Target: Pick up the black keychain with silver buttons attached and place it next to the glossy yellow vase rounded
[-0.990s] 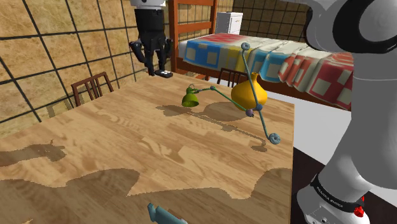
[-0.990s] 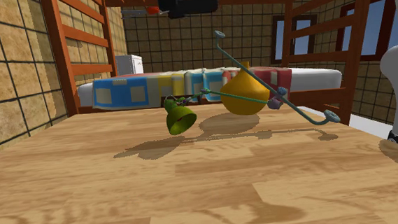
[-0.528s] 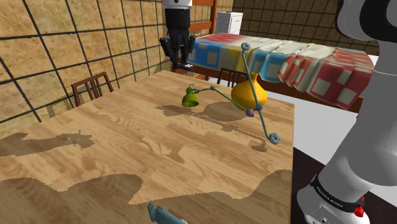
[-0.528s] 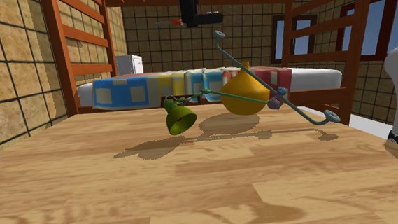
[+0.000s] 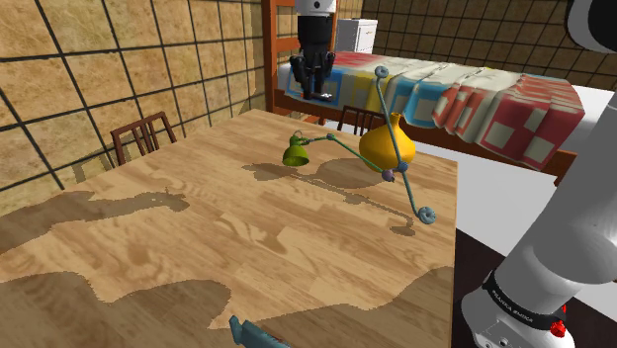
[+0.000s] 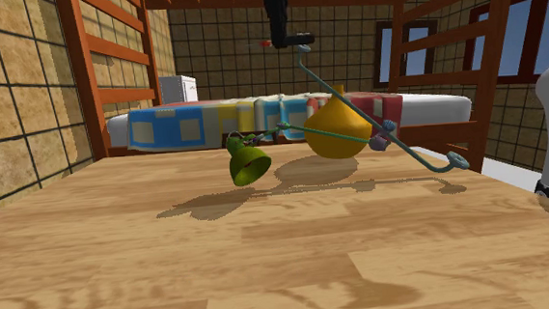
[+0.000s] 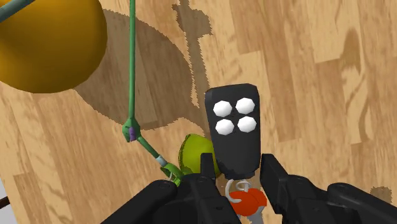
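A black keychain with several white round buttons, a ring and a red tag is clasped between my fingers. My gripper is shut on it, high above the wooden table. In the shoulder view the gripper hangs over the table's far edge, up and left of the glossy yellow vase. The second exterior view has the gripper near the top, with the keychain sticking out sideways, above and left of the vase. Under the hand lies the green lamp head.
A green bell-shaped lamp head on a thin teal jointed rod leans beside and across the vase. A chair stands at the table's left side, a quilted bed behind it. A teal object lies at the near edge.
The arm has swung toward the shoulder view's right and farther back, carrying the keychain from over the table's far left corner to above the lamp, close to the vase.
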{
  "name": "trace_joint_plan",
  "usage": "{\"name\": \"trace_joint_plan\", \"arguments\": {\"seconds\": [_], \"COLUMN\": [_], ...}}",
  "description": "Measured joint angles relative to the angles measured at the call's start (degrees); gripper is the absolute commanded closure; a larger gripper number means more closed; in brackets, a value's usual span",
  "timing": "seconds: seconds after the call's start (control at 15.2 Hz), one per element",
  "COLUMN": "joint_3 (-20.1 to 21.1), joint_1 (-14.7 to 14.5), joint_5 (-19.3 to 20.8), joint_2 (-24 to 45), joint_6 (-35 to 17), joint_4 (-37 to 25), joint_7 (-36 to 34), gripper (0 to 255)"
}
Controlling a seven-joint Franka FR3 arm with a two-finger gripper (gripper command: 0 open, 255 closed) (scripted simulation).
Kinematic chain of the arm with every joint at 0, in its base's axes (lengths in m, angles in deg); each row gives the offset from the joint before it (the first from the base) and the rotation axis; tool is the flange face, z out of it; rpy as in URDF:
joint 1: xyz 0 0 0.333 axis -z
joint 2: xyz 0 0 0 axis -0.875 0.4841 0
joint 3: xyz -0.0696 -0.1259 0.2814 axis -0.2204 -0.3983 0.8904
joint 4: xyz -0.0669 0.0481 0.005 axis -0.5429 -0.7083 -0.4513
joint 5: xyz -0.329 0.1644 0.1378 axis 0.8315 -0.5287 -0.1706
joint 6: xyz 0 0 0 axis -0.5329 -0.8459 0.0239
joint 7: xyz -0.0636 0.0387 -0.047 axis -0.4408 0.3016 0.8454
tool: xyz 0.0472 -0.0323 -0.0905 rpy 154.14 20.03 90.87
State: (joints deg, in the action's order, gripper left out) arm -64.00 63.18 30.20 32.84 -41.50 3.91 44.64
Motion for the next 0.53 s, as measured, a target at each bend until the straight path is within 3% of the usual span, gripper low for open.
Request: {"name": "trace_joint_plan", "arguments": {"seconds": [0.53], "joint_3": [-5.1], "joint_1": [6.0], "joint_5": [-0.9], "joint_2": [-3.9], "joint_6": [-1.2], "joint_4": [4.9], "joint_7": [11.1], "gripper": [255]}}
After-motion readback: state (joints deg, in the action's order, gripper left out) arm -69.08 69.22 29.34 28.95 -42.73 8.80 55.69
